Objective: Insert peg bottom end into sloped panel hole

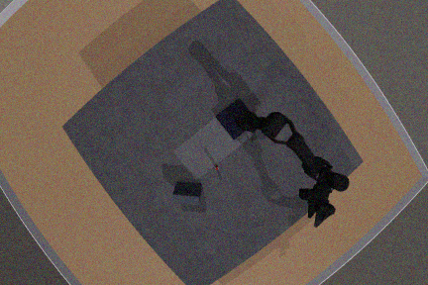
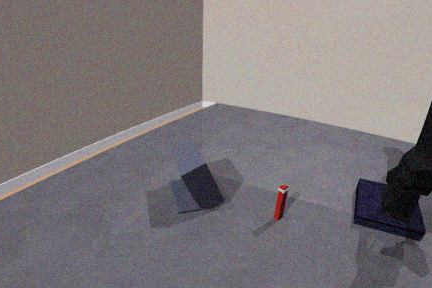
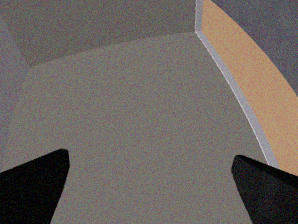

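The red peg (image 1: 216, 168) (image 2: 280, 206) stands upright, with a pale band near its top; it looks flat-sided, but its exact cross-section is too small to tell. The sloped panel (image 1: 187, 191) (image 2: 203, 186) shows a dark tilted face, with faint bluish see-through parts around it in the exterior view. Its hole cannot be made out. My gripper (image 1: 313, 221) (image 3: 154, 163) is open and empty, with its fingers wide apart. It is far from both the peg and the panel, out to the right in the top view. It is outside the exterior view.
The arm's dark blue base block (image 1: 231, 120) (image 2: 370, 200) sits on the grey surface, on the other side of the peg from the panel. Shadows of the arm lie across the surface. Plain walls stand at the back in the exterior view.
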`<state>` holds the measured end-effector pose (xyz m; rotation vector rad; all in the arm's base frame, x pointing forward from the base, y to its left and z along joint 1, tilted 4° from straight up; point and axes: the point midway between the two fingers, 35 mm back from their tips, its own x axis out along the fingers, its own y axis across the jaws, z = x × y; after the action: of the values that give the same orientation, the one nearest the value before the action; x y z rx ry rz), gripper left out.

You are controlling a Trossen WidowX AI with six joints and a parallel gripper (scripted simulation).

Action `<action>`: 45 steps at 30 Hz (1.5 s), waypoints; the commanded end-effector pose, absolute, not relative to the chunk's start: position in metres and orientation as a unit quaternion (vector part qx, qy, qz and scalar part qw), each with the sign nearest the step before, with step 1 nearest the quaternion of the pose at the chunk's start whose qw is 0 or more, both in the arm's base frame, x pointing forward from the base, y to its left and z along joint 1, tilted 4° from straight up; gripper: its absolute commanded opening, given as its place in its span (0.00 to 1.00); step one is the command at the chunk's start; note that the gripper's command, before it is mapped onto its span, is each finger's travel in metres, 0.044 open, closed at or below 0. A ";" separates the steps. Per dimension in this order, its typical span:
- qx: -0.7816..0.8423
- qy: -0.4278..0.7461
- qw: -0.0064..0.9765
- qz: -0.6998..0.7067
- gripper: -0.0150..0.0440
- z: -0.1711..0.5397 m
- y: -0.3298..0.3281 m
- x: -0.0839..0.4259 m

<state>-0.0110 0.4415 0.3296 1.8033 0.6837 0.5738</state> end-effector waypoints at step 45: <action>0.647 0.346 0.678 0.042 1.00 0.229 0.402 0.203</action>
<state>0.1891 0.4130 0.2350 1.4593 0.7603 0.1502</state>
